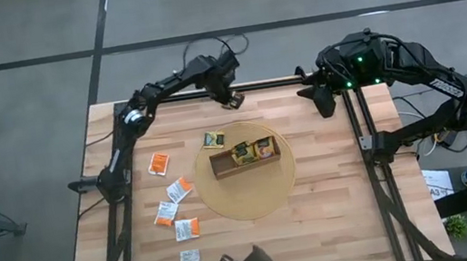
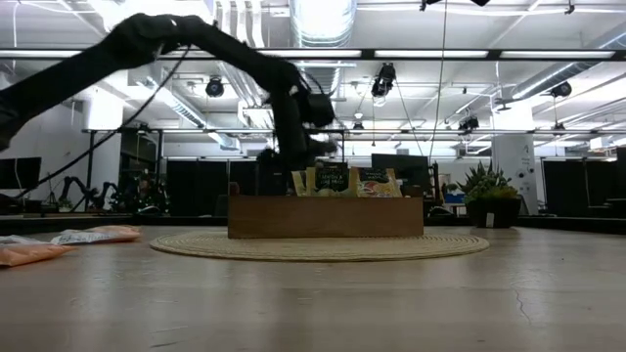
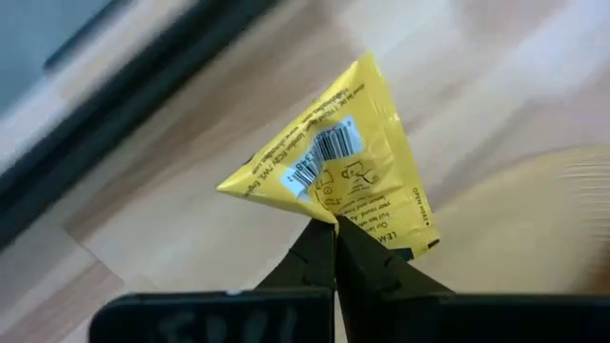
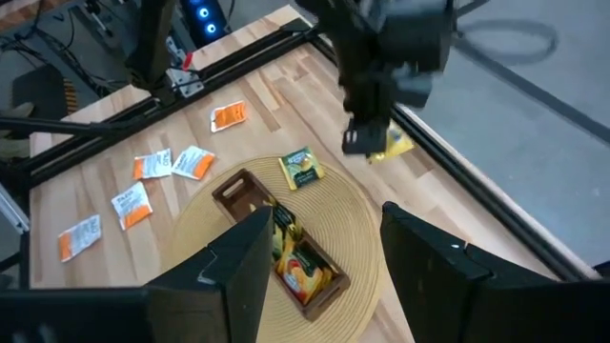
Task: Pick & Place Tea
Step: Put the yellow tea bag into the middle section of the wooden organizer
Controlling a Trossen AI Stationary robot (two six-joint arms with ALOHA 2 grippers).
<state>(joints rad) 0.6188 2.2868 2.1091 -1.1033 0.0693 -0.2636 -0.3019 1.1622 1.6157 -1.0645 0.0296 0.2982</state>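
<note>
Closed fingers (image 3: 319, 257) of the left gripper (image 3: 334, 229) pinch the lower edge of a yellow paper tea sachet (image 3: 338, 162); the sachet stands above the fingertips. Right gripper (image 4: 319, 248) waits open.

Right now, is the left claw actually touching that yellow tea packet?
Touching. In the left wrist view, the left gripper has its fingers closed on the lower edge of the yellow sachet, pinching it.

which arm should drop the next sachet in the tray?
Right. The left gripper is already shut on a yellow sachet near the table's far edge, close to the tray. The right gripper is open, empty and waiting at the far right corner to take the sachet.
</note>
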